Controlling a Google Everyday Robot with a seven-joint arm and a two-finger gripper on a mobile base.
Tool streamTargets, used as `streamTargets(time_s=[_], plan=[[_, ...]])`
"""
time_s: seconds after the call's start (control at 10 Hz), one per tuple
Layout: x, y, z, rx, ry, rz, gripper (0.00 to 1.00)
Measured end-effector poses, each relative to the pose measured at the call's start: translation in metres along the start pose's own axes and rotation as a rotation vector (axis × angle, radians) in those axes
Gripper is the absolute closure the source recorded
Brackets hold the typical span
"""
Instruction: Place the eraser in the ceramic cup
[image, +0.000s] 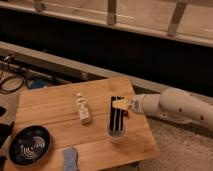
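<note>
Table (55, 102): bare wood planks, light brown, grain running left-right, rectangular top set at a slight angle to the view. Ceramic cup (116, 138): small, white, round, plain smooth sides, standing upright near the table's front right edge. Gripper (117, 128): tilted, closed, above the cup and not down in it. Long dark sticks stand upright in the cup's mouth; the cup's inside is hidden behind them, other contents cannot be told. A small pale tan block (121, 103) sits at the gripper's tip, just beside the wrist and above the cup; it may be the eraser, but I cannot tell that, nor whether it is gripped or part of the tool. Arm (175, 107): smooth white rounded shell, reaching in from the right, level over the table's right edge. Dark bowl (13, 146): round, shallow, glossy, at the front left corner, well apart from the cup; only pale swirl marks show inside it. Small pale object (83, 109): bottle-like, narrow top and wider base, mid-table, left of the cup and apart from it. Blue-grey pad (70, 159): soft-looking, rounded oblong, at the front edge between bowl and cup. Black cables (12, 82) loop on the floor to the left.
</note>
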Motion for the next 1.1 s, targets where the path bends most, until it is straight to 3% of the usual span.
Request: streamTargets(time_s=[0.2,0.5,1.1], plan=[[-0.001,-0.004,0.001,0.023,-0.021,-0.045,1.00],[0.000,-0.008,0.006,0.029,-0.041,-0.096,1.00],[0.017,-0.003,0.020,-0.002,-0.036,-0.113,1.00]])
